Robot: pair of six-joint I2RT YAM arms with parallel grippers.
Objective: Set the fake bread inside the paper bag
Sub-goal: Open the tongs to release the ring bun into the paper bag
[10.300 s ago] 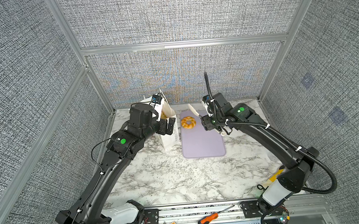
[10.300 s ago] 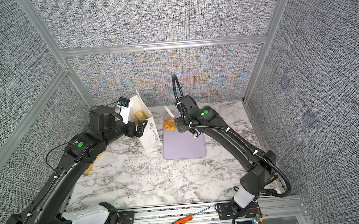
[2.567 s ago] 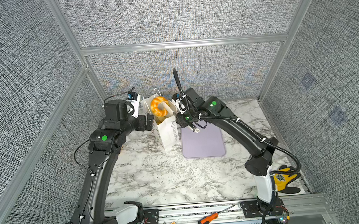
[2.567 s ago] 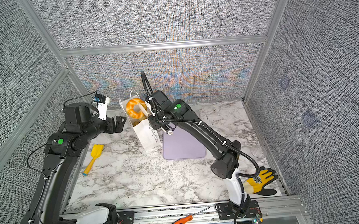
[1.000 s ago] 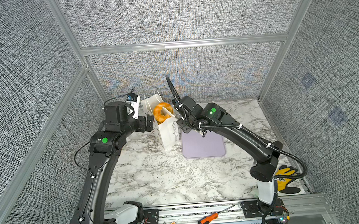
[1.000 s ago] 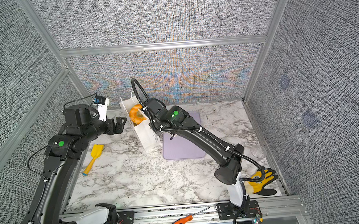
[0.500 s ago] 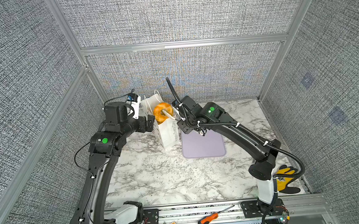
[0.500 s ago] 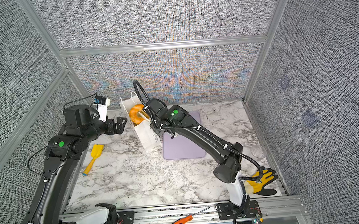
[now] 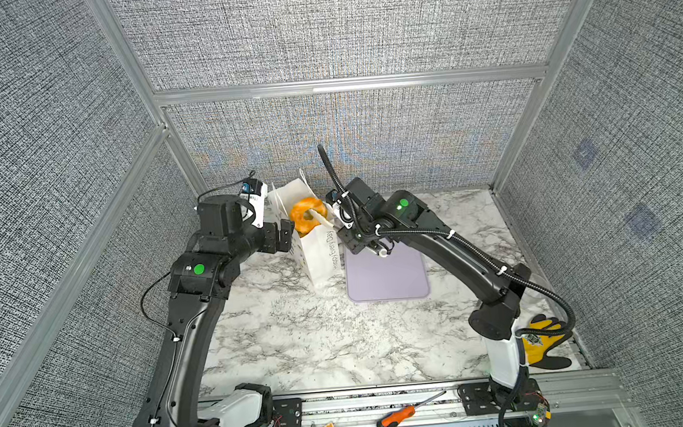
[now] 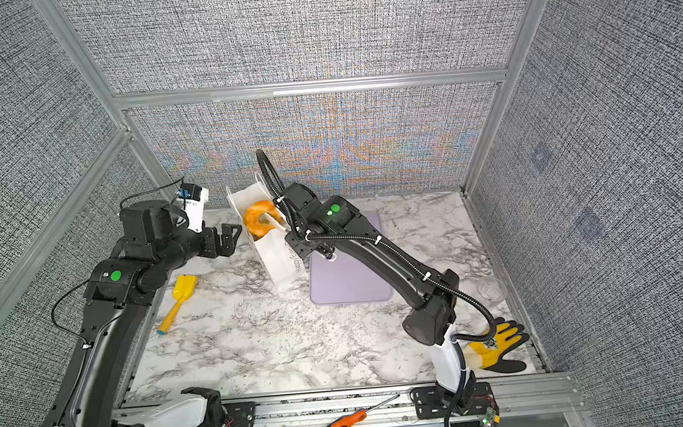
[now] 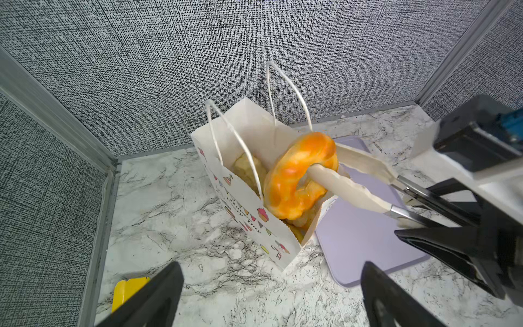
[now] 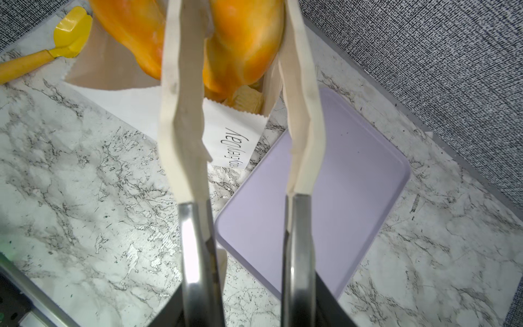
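The whole worktop point(image 9: 300, 351) is taken in from high above its front edge in both top views, facing the back wall point(image 9: 346, 139); the paper bag point(image 11: 243, 209) is seen close from above by the left wrist view; the right wrist view is aimed along the tongs point(image 12: 184, 113), very near the bag's mouth; bag and lilac tray point(image 12: 339, 198) are shared by all.

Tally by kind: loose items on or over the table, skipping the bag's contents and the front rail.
paper bag: 1
ring-shaped fake bread, in the tongs: 1
tongs: 1
lilac tray: 1
yellow toy shovel: 1
yellow-and-black work glove: 1
clear cup-like item, faint: 1
Total: 7
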